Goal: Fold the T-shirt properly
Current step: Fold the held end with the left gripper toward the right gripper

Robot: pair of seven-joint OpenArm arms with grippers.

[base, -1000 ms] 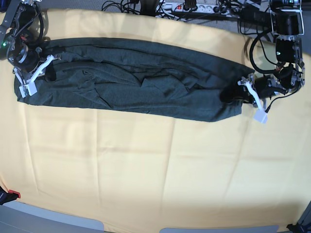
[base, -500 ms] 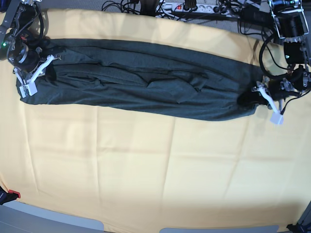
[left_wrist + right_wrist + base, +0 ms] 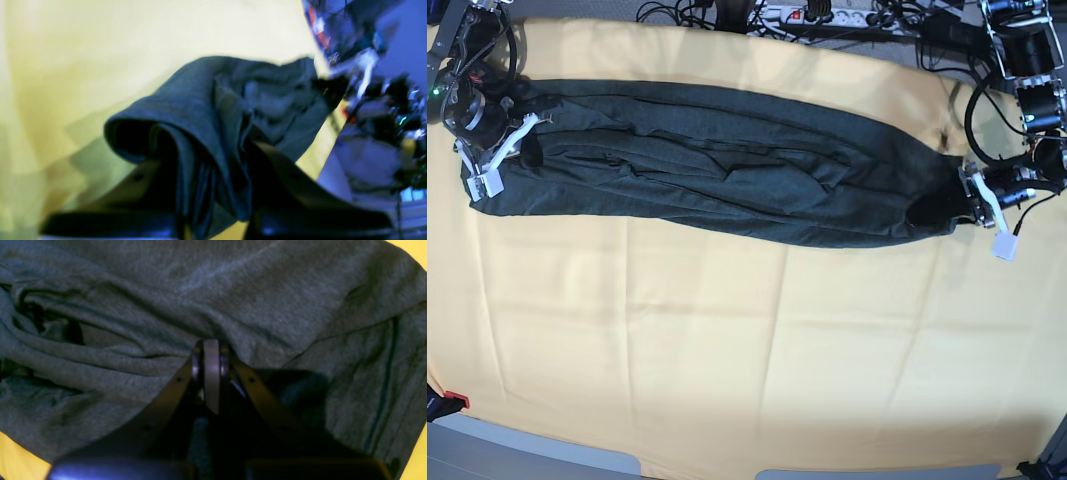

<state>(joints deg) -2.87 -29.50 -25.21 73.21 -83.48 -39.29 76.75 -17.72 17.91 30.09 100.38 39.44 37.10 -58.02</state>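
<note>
The T-shirt (image 3: 717,165) is a dark teal-grey knit garment stretched into a long band across the far half of the table. In the base view my right gripper (image 3: 512,145) holds its left end and my left gripper (image 3: 967,200) holds its right end. The right wrist view shows the right gripper (image 3: 211,350) shut, with a fold of the T-shirt (image 3: 267,290) pinched at its tips. In the blurred left wrist view, the left gripper (image 3: 213,156) is shut on bunched layers of the T-shirt (image 3: 206,100), lifted a little above the cloth.
A yellow cloth (image 3: 727,340) covers the table, with creases running across it. Cables and a power strip (image 3: 817,15) lie along the far edge. A small red object (image 3: 452,402) sits at the near left corner, by the table's front edge.
My left gripper has pulled the shirt's right end further right. The band is now longer and tauter, with its middle still wrinkled. The right gripper has stayed in place.
</note>
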